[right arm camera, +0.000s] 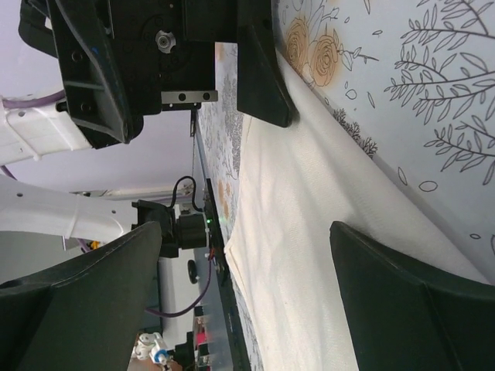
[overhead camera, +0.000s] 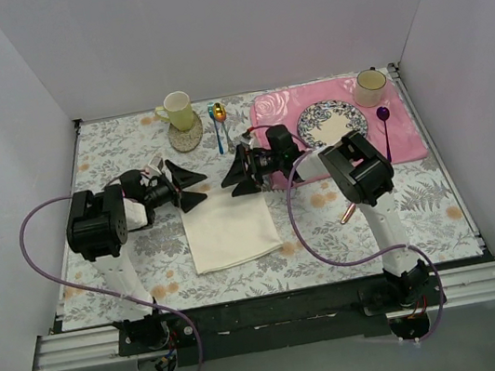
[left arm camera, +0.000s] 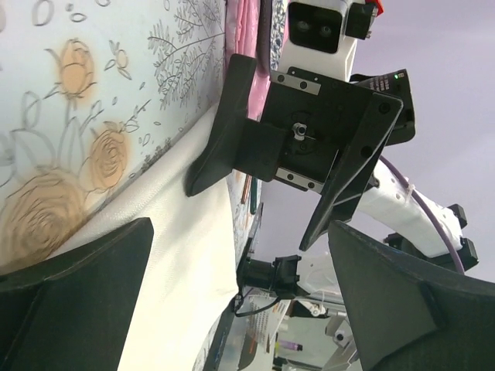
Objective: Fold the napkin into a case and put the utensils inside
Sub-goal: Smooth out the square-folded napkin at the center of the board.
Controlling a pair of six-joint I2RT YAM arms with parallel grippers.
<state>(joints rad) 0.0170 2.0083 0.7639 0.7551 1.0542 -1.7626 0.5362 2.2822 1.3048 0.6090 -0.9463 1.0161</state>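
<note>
At the far edge of the napkin (overhead camera: 230, 233), left hand (overhead camera: 199, 186) and right hand (overhead camera: 234, 174) sit one per corner, both wide open and empty; its length runs nearward.

Top cam is giving a bright, evenly lit pic. Light is coming diffuse from above and the white walls (overhead camera: 232, 28) are bouncing it, so shadows under both arms are falling short and soft on the table (overhead camera: 439, 202). The napkin (overhead camera: 229, 231) near the table's middle is reading very bright, w/ little texture from up there. The strip below the table's near edge is looking dimmer, grey. Wrist cams are looking softer: left gripper's fingers (left arm camera: 77, 294) and right gripper's fingers (right arm camera: 418, 301) are sitting close to the lens, dark, out of focus, almost no detail. The cloth weave beyond is resolving ok in the right wrist view. Bg past the table is blurring.
</note>
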